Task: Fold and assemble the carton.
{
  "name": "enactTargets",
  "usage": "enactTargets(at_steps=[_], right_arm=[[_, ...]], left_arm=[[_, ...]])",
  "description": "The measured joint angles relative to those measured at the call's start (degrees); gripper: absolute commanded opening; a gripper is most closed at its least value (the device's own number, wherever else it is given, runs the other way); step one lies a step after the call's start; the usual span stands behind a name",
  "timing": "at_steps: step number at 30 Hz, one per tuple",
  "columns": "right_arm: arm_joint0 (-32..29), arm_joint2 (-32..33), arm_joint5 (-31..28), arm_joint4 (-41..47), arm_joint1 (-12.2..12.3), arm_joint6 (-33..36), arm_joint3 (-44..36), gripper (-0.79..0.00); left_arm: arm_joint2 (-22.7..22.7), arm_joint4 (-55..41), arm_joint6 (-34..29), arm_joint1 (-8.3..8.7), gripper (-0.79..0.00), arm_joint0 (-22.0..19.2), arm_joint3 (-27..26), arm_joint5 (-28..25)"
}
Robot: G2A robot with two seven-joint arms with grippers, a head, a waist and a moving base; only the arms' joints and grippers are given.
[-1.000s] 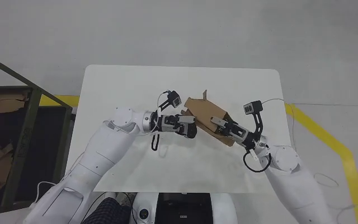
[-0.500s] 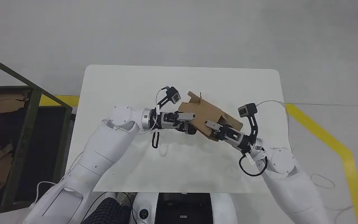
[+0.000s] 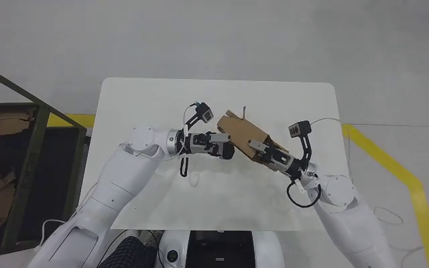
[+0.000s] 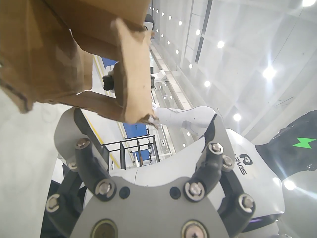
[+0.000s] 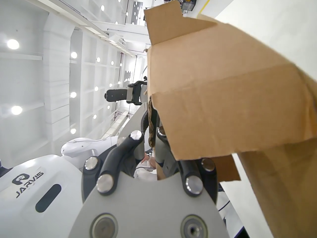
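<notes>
The right claw (image 5: pixel 149 136) is pinched on a wall of the carton (image 3: pixel 241 129), holding it over the middle of the table (image 3: pixel 134 107). The left claw (image 4: pixel 140 128) gapes wide at the carton's left end, with a loose flap at its fingertips. The carton's long axis slants from far-left to near-right. The table is smooth and white, and there seems to be room to swing the flap.

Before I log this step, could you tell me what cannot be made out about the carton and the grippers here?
1. Right wrist view: the carton wall covers its own inside and the tips of the right gripper.
2. Left wrist view: the carton, in front of the open left gripper, is cut off by the picture's edge.
3. Top view: the carton hides whether its underside touches the table.
</notes>
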Motion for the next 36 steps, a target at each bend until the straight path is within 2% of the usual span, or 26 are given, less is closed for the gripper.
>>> enactTargets(at_steps=[9, 20, 24, 36], right_arm=[[1.5, 3.0, -3.0, 2.5, 0.6, 8.5, 5.2, -0.785], [2.3, 6.2, -7.1, 7.1, 1.7, 23.7, 9.8, -0.785], [2.3, 6.1, -7.4, 8.0, 1.7, 25.3, 9.4, -0.785], [1.3, 3.8, -6.9, 5.6, 1.6, 24.4, 6.8, -0.785]], left_arm=[[-3.8, 1.1, -0.2, 1.07, 0.0, 1.9, -1.3, 1.1], [-7.8, 1.3, 0.4, 2.11, 0.0, 4.3, -4.8, 2.1], [-7.0, 1.0, 0.7, 1.95, 0.0, 4.3, -5.2, 2.1], [-3.5, -0.1, 0.9, 1.05, 0.0, 2.3, -3.2, 1.1]])
